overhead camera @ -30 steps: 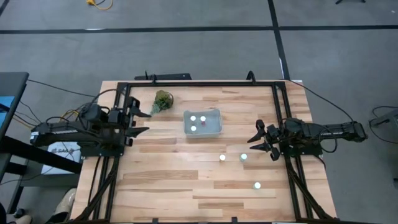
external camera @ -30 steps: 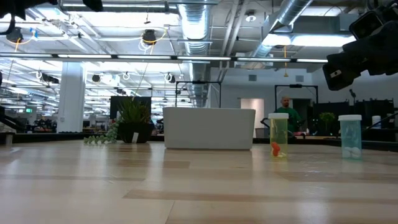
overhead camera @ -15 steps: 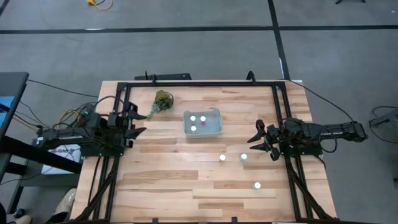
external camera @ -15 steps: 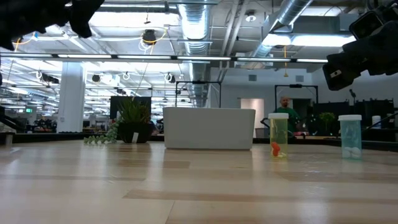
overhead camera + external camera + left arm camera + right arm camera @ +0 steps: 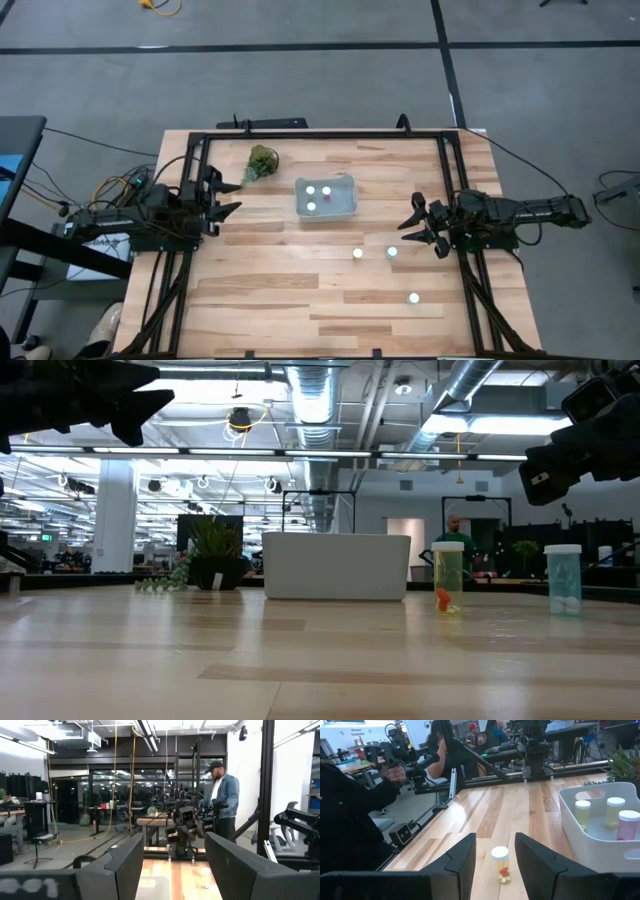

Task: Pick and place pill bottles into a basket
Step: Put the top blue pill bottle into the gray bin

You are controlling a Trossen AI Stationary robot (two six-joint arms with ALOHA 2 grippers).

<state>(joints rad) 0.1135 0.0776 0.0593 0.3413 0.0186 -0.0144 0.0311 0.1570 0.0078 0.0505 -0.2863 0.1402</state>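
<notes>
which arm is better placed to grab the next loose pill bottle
Probably the right. Its open right gripper sits beside the nearest loose pill bottle, with two more nearby, while the left gripper waits at the table's far left edge, beyond the basket.

1. Surface (image 5: 270, 290): left half bare wood, open passage from the left gripper (image 5: 226, 195) toward the basket (image 5: 326, 198).
2. Leafy sprig (image 5: 261, 161) sits near the basket's far-left corner.
3. Three loose pill bottles (image 5: 358, 254) stand between the right gripper (image 5: 420, 226) and the near edge.
4. Black frame (image 5: 320, 134) rims the surface.
</notes>
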